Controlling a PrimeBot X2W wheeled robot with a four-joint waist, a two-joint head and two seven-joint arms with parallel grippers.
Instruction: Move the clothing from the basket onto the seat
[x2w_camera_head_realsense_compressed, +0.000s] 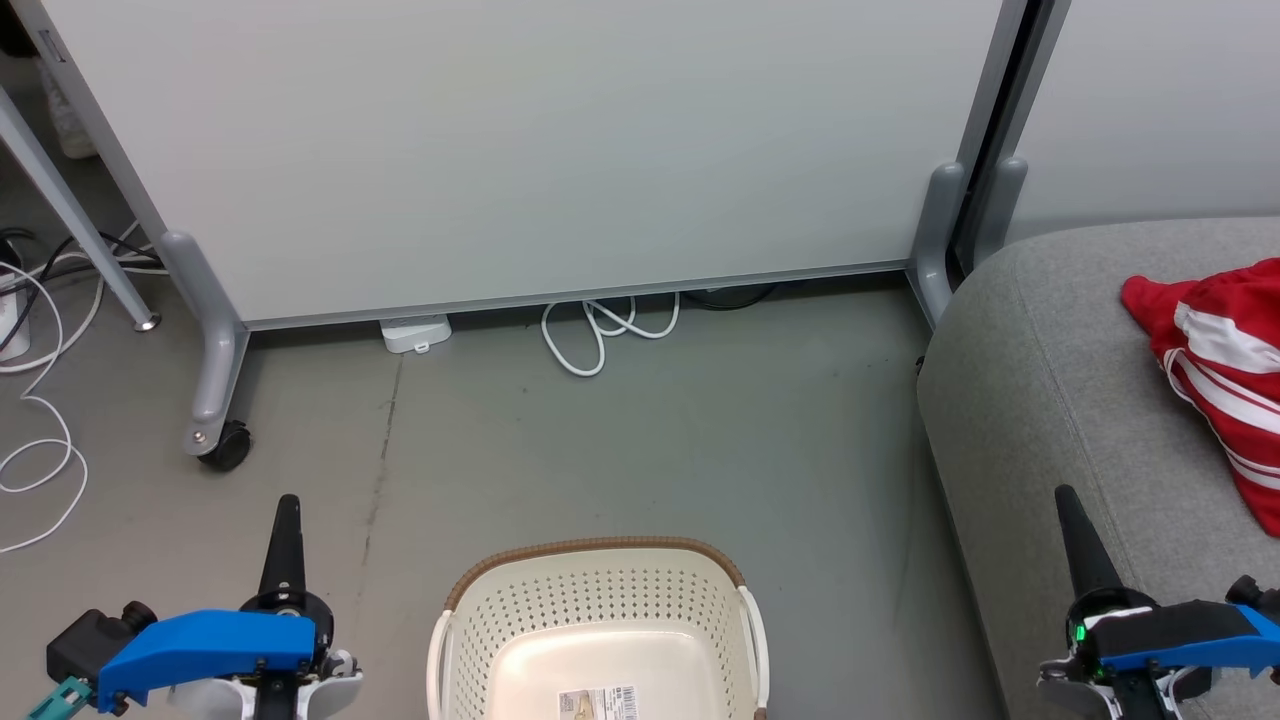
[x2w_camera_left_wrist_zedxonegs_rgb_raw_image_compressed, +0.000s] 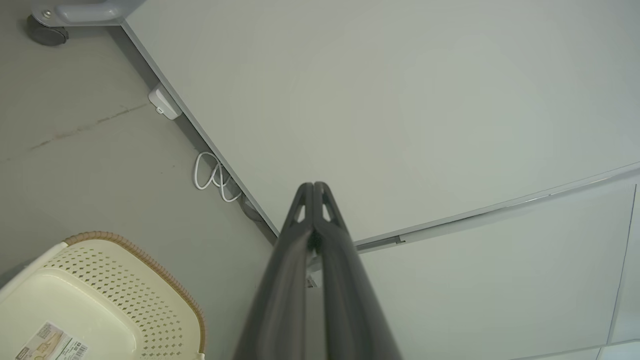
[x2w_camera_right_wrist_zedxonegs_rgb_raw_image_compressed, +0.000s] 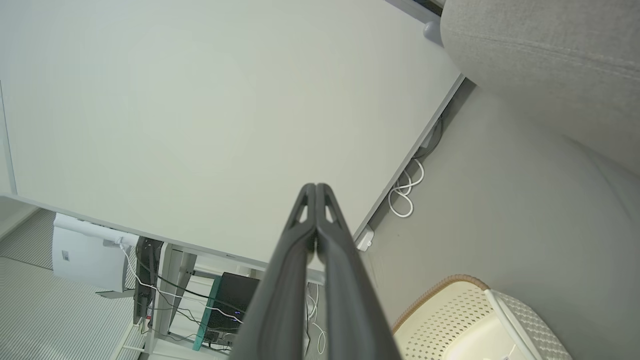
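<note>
The basket stands on the grey floor. What shows of its inside is bare cream plastic with a printed label on the bottom. No red cloth lies in the part that can be seen, though its nearest end is cut off by the edge of the head view. The clothing lies in a red and white striped heap well to the right of the basket and farther off than it, resting on the seat. The seat's rounded grey corner rises to the right of the basket, with a strip of floor between them.

The left gripper hangs to the left of the basket, apart from it, its two dark fingers pressed together on nothing. The right gripper is to the right of the basket, above the seat's near edge, its fingers likewise together and empty.

Judged from this, the moving looks done and the step in hand is a last check. To do it well, look into the basket's hidden near end before calling it finished, since a thin garment could lie flat there. If one turns up, part the fingers above the basket and come straight down inside the rim. Pinch a fold rather than an edge, and lift clear of the rim before swinging right. Keep both arms away from the white cable beyond the basket
</note>
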